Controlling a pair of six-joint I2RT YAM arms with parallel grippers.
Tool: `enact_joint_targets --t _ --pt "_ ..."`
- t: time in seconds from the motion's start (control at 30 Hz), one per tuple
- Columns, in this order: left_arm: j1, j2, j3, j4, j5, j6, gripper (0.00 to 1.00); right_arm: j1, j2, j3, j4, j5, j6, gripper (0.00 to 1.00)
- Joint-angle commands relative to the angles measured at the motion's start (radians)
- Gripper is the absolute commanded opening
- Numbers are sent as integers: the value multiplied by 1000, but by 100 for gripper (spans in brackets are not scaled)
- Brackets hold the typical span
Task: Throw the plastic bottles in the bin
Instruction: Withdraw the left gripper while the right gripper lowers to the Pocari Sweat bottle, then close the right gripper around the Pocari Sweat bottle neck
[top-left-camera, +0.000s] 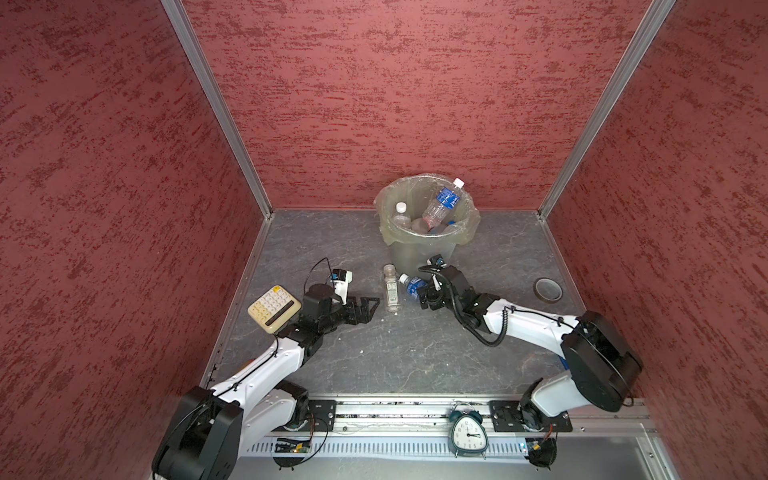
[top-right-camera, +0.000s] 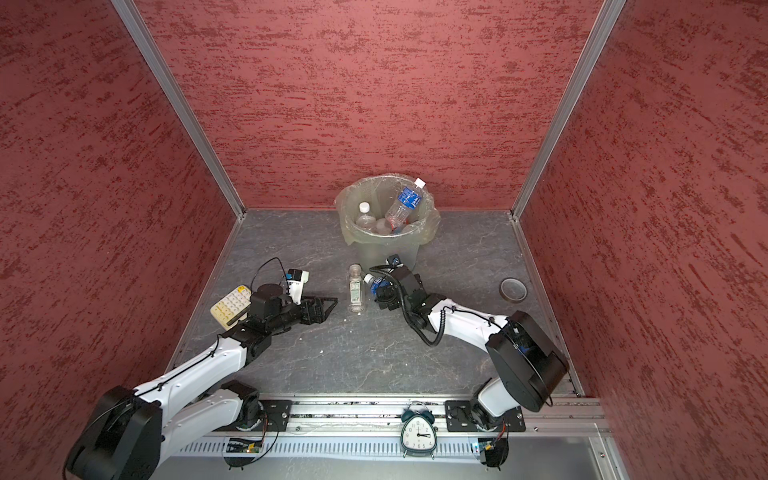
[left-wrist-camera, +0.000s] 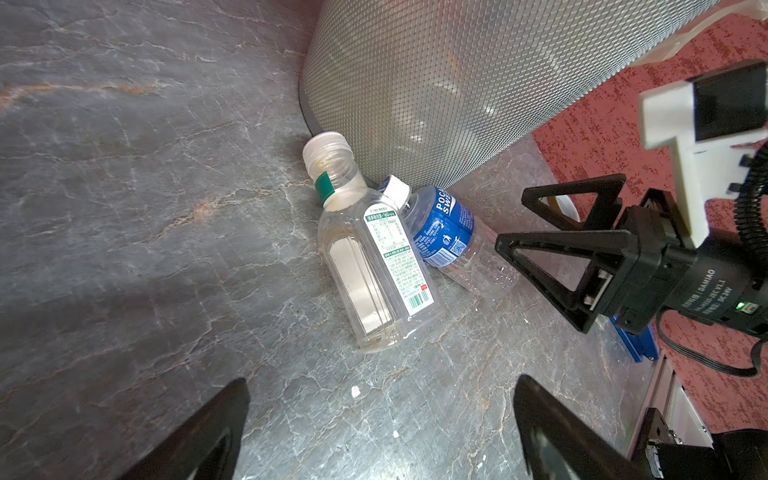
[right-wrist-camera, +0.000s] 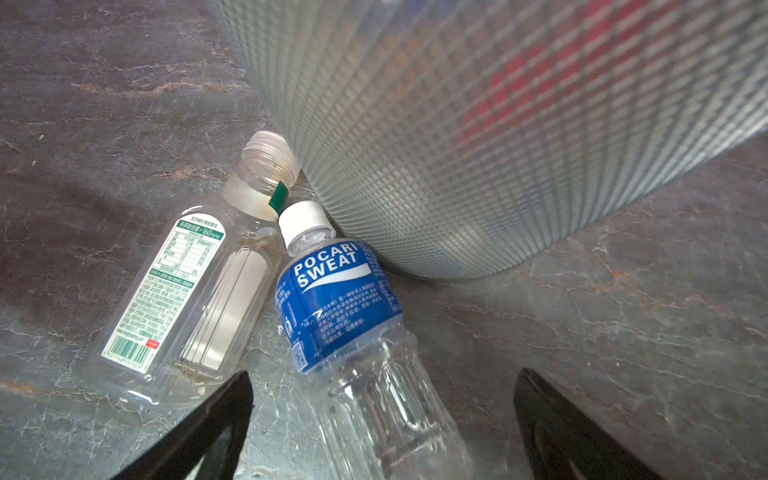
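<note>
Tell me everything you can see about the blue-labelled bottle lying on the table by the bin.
The blue-labelled bottle is small, of clear ribbed plastic, with a white cap and a blue wrap label reading POCARI SWEAT. It looks empty and lies on its side on the grey table, cap towards the foot of the bin. Its cap end seems to touch the white-labelled bottle. The open right gripper straddles its lower body without gripping it.

White-label bottle (top-right-camera: 356, 291), blue-label bottle (top-right-camera: 376, 284) lying by bin (top-right-camera: 374, 252); right end effector (top-right-camera: 381, 297) over latter.
</note>
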Motion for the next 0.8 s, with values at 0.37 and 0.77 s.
enact_joint_targets --t 0.37,0.77 --pt "10 30 10 19 -3 3 99 4 106 82 -27 -22 -62 99" --pt "14 62 20 14 0 0 100 9 161 109 -48 -5 -72 95"
